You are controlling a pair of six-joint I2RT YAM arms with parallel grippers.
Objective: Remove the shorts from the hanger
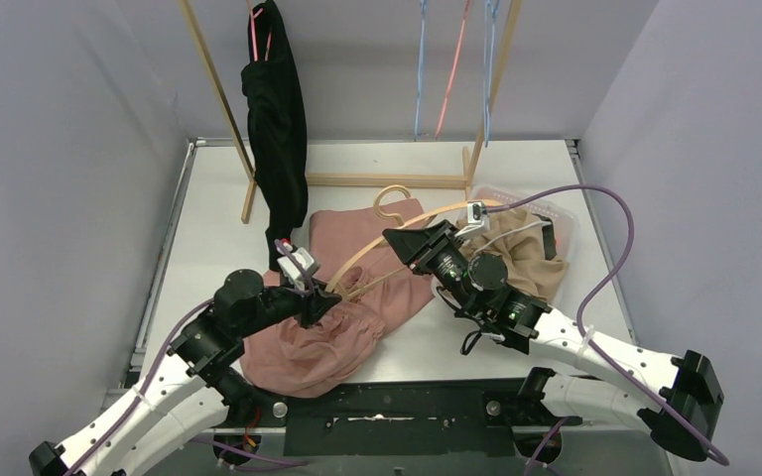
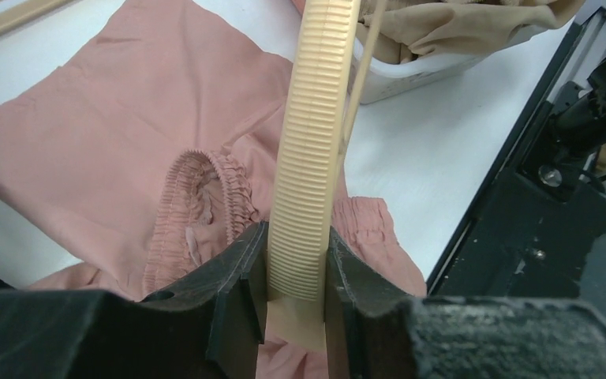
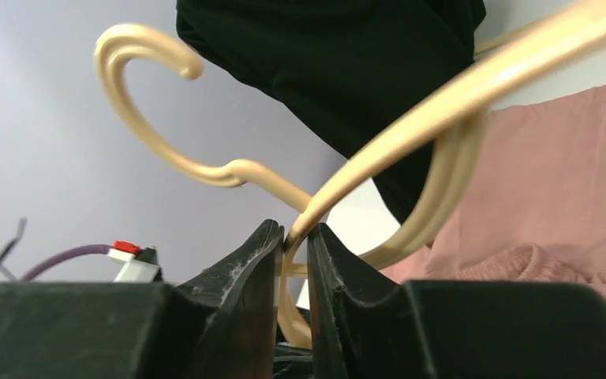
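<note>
Left gripper [image 2: 296, 237] is mine here: clamped tight on the ribbed shoulder of the cream hanger [image 2: 312, 118], both pads flat against it. Right gripper [image 3: 294, 233] stands narrow around the hanger's thin bar near the neck. The bar fills the gap, so I read it as a pinch.

The hanger spans between the two arms, well above the table [image 1: 218, 228], hook pointing toward the back.

The pink shorts [image 1: 308, 357] lie bunched on the table under my left wrist. More pink fabric is spread flat just behind; I can't tell if that is the same pair. In the left wrist view the gathered waistband sits just beside the ribbed arm and below it. It doesn't look threaded on, but where the arm passes my fingers the fabric is hidden, so I can't confirm it is free.

Done so far, judging by the layout: beige shorts [image 1: 521, 253] are already off and heaped in the clear bin [image 1: 561, 223] at the right.

Left, my guess:
- lift the hanger clear of the pink fabric and check nothing trails
- park the hanger
- go for the dark garment [image 1: 276, 129] hanging on the wooden rack [image 1: 387, 180] at the back

Roughly mid-task. No orange pair visible in any view.
</note>
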